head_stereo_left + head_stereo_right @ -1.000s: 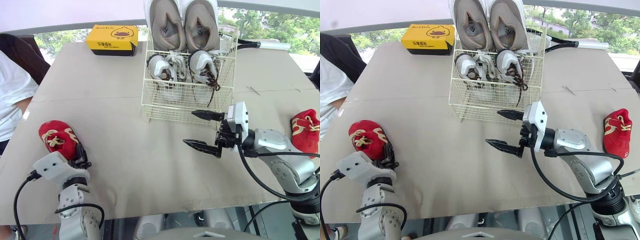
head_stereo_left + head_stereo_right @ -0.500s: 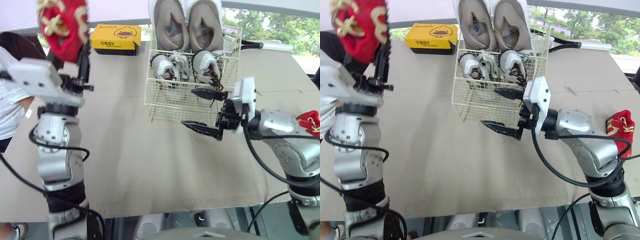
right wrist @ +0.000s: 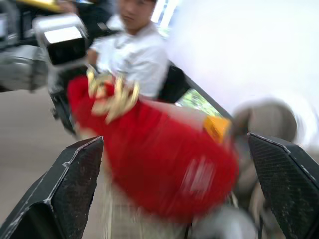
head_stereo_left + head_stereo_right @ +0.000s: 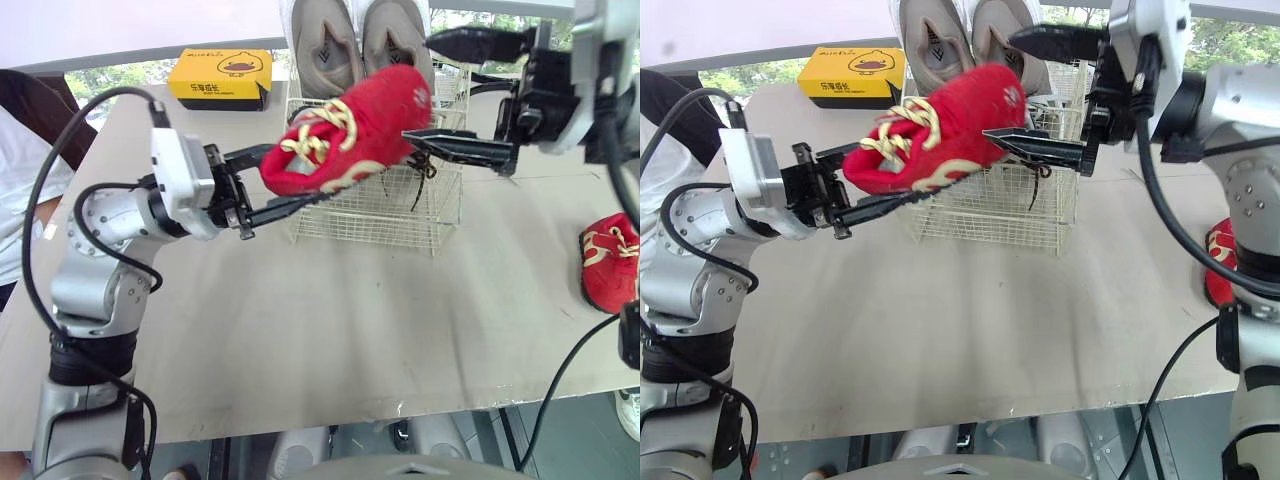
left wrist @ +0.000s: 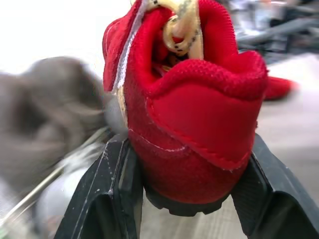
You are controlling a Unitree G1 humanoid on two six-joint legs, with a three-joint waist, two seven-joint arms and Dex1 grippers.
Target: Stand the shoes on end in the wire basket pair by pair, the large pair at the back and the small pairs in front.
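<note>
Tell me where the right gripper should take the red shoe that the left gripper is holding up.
By the toe half, coming in from the toe end. The left gripper clamps the red shoe at its heel, and the toe points at the open right gripper, whose fingers could likely close over upper and sole there.

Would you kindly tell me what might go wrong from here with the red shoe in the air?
1. The left gripper pinches the red shoe by its heel alone, so the shoe may pivot or slip.
2. The open right gripper straddles the toe by the wire basket; closing or lowering there may snag the wire.
</note>
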